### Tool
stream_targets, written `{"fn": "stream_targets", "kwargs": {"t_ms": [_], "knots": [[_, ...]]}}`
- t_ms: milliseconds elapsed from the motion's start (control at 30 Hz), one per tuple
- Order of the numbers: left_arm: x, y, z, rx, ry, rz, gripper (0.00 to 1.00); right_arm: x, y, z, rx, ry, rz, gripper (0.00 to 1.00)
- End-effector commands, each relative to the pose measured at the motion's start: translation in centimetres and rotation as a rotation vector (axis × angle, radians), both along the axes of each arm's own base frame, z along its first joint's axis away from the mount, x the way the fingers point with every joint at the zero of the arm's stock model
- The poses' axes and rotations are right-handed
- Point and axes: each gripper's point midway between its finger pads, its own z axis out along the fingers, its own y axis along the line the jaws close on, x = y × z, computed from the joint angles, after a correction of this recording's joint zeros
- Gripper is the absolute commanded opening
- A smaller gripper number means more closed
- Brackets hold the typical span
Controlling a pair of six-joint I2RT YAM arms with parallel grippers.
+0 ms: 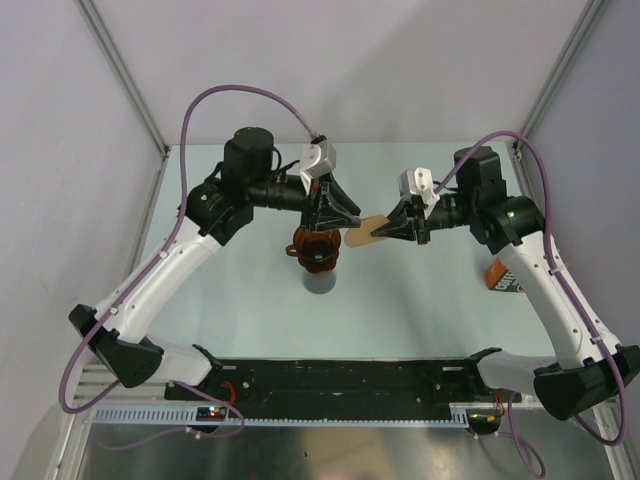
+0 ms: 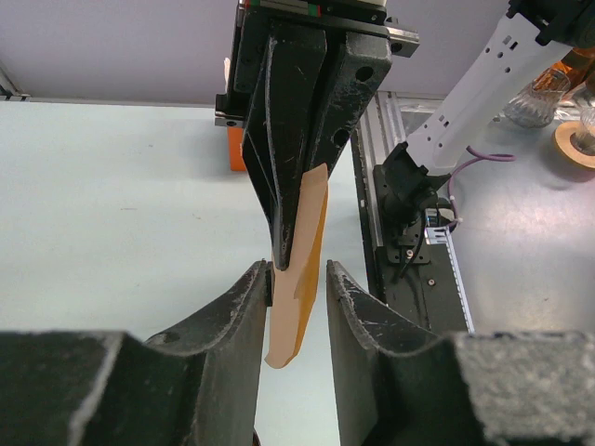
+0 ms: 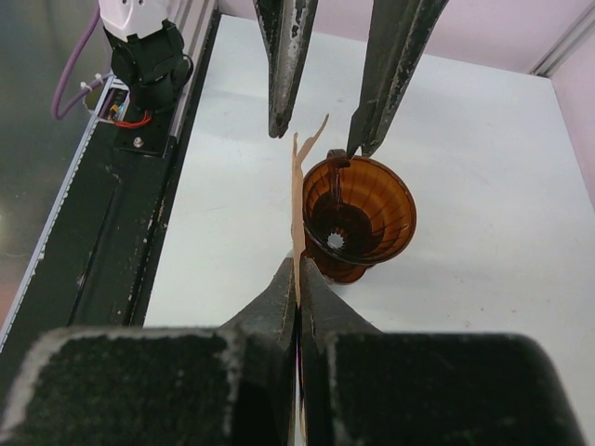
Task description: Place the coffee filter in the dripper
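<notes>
The coffee filter, a flat tan paper, hangs in the air just right of the dripper. My right gripper is shut on its right edge. The dripper is a reddish-brown cone standing on a grey beaker. My left gripper reaches in from the left, and its jaws stand apart on either side of the filter's free end. The paper lies against one of its fingers, with a gap to the other. In the right wrist view the filter stands edge-on beside the dripper's rim.
An orange-brown printed bag lies on the table at the right, under the right arm. A black rail runs along the near edge between the arm bases. Glassware stands beyond the table.
</notes>
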Motion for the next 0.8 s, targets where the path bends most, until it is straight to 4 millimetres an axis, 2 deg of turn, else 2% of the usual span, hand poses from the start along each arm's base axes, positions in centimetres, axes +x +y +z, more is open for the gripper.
{"fn": "stream_targets", "kwargs": {"t_ms": [0,200,433,767], "knots": [[0.0,-0.4,0.5,-0.014,-0.035,-0.010,0.36,-0.2,0.1,1.1,0.026,-0.035,0.005,0.00],[-0.2,-0.2,0.6,-0.017,-0.043,-0.013,0.36,-0.5,0.0,1.1,0.023,-0.055,0.013,0.00],[-0.3,0.5,1.0,-0.025,-0.047,0.000,0.49,-1.3,-0.5,0.1,-0.010,-0.073,0.033,0.00],[0.0,0.6,0.5,-0.016,-0.044,0.018,0.49,-1.9,-0.1,0.0,-0.020,-0.098,0.057,0.00]]}}
